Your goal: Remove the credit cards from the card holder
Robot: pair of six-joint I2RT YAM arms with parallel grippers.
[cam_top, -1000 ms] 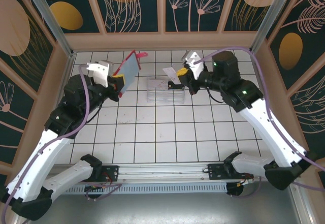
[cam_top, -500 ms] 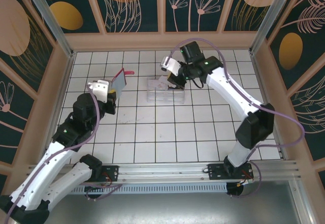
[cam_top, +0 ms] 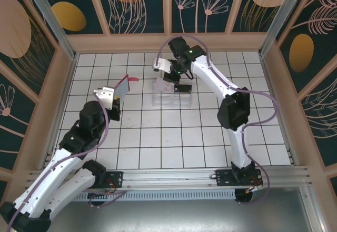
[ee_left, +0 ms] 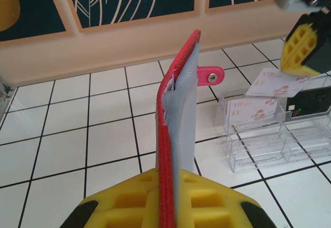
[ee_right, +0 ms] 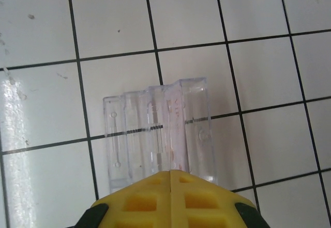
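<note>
While my left gripper [ee_left: 166, 189] clamps the red card holder [ee_left: 178, 114] upright, my right gripper [ee_right: 170, 177] holds a pale credit card [ee_left: 274, 86] over the clear tray [ee_right: 158, 130].

arms [cam_top: 47, 171]: white links, black joints | cables [cam_top: 107, 120]: purple | end effector fingers [ee_right: 139, 203]: yellow

the card holder [ee_left: 178, 135] has a smooth red leather-like skin, matt grey lining and a shiny metal snap [ee_left: 211, 76]. the tray [ee_right: 160, 130] is clear glossy plastic; the worktop [ee_right: 41, 135] glossy white tile.
</note>
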